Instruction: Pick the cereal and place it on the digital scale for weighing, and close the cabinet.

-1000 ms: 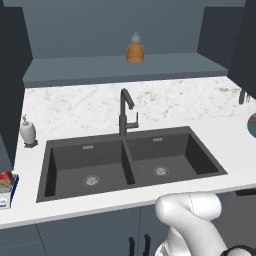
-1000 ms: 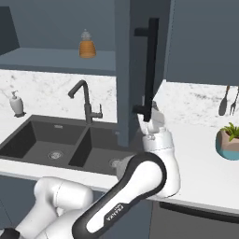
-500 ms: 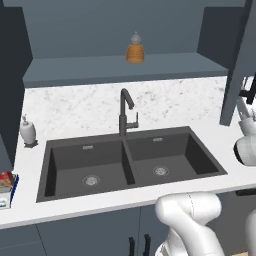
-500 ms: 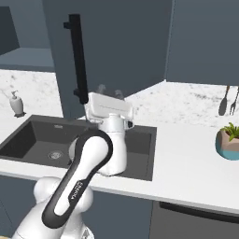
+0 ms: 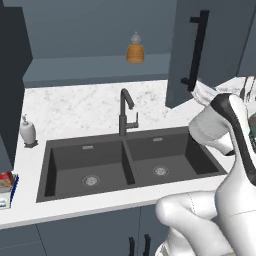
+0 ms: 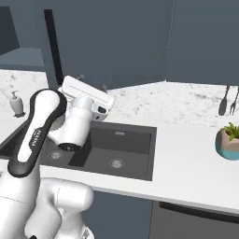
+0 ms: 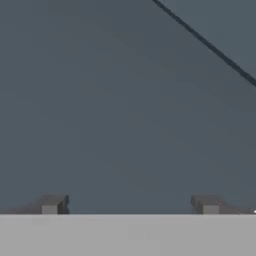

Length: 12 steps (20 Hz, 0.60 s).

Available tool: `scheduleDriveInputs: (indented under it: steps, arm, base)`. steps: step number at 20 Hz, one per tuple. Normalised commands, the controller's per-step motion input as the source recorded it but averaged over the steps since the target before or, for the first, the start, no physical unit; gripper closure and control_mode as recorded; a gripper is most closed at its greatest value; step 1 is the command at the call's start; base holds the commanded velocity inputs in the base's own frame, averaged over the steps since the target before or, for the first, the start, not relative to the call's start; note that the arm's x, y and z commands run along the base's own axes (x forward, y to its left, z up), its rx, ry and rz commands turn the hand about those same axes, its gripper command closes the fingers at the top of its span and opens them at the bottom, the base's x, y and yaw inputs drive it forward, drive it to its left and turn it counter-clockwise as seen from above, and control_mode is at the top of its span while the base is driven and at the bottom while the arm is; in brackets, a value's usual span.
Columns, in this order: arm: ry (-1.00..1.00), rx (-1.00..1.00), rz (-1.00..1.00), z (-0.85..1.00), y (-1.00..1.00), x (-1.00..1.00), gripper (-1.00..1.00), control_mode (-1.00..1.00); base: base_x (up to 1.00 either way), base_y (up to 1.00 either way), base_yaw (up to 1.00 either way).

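The gripper is seen in the hand view with its two dark finger tips set wide apart and nothing between them, pointed straight at the flat slate-blue door of the cabinet, which lies very close in front of it. In the left base view that cabinet door is seen hanging partly open above the right end of the double sink, its long black bar handle upright, and the white hand is pressed up against the door's lower edge just right of the sink. In the right base view the gripper is seen at the bottom of the same door, just right of the handle and above the sink. The cereal is found far from the gripper, at the left edge of the left base view, well left of the sink, where the red box rests on the digital scale, whose blue side edge shows beneath it. The print on the box is too small for any writing to be read. An amber bottle is seen on the shelf behind the sink's black faucet, and a white soap dispenser stands on the marble counter just behind the sink's left corner.
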Motion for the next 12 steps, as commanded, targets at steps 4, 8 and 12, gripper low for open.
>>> scheduleDriveInputs:
  steps: [4, 8, 12]
  arm:
    - [0.35, -0.28, -0.06, 0.68, 0.49, 0.58, -1.0, -1.0]
    - [0.12, -0.07, 0.0, 0.8, 0.01, 0.56, -1.0, -1.0]
    - [0.1, -0.03, 0.0, 0.52, 0.0, 0.53, -1.0, -1.0]
  base:
    - [0.0, 0.0, 0.0]
    - [0.0, 0.0, 0.0]
    - [0.0, 0.0, 0.0]
